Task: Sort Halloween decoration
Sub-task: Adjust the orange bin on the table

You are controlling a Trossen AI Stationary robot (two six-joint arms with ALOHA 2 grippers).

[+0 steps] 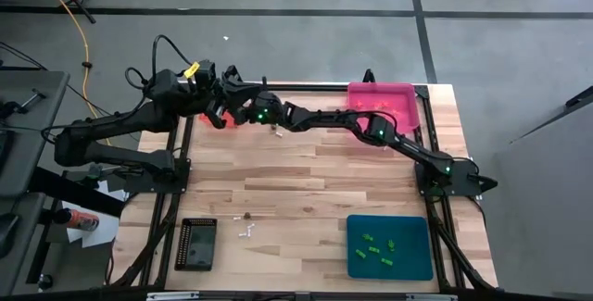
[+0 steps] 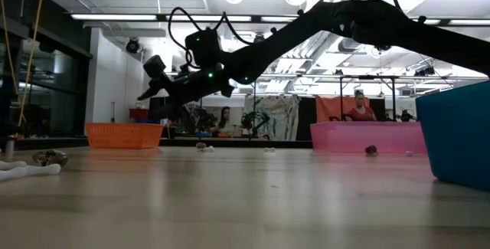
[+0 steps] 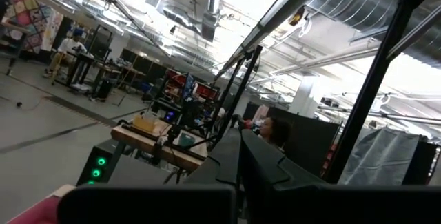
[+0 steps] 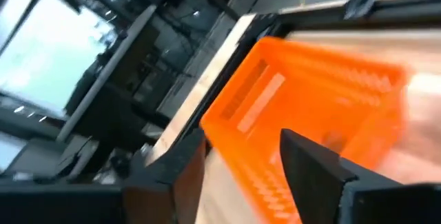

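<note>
Left gripper (image 1: 211, 86) parked high above the table, fingers shut, empty as far as visible. Right gripper (image 4: 242, 156) was over the orange tray (image 4: 303, 107), fingers apart, nothing between them. Black tray (image 1: 196, 244) near-left; contents unclear. Loose trinkets (image 1: 246, 231) remained on the table (image 1: 306, 181). Pink tray (image 1: 382, 97) far right. Green pieces (image 1: 378, 250) were sorted in the teal tray (image 1: 417, 227). Judged partway done.

Halloween decoration: green trinkets (image 1: 375, 248) lay scattered inside the teal tray (image 1: 419, 264); white pieces (image 1: 246, 232) and a brown piece (image 1: 247, 216) lay loose on the table (image 1: 306, 181).
</note>
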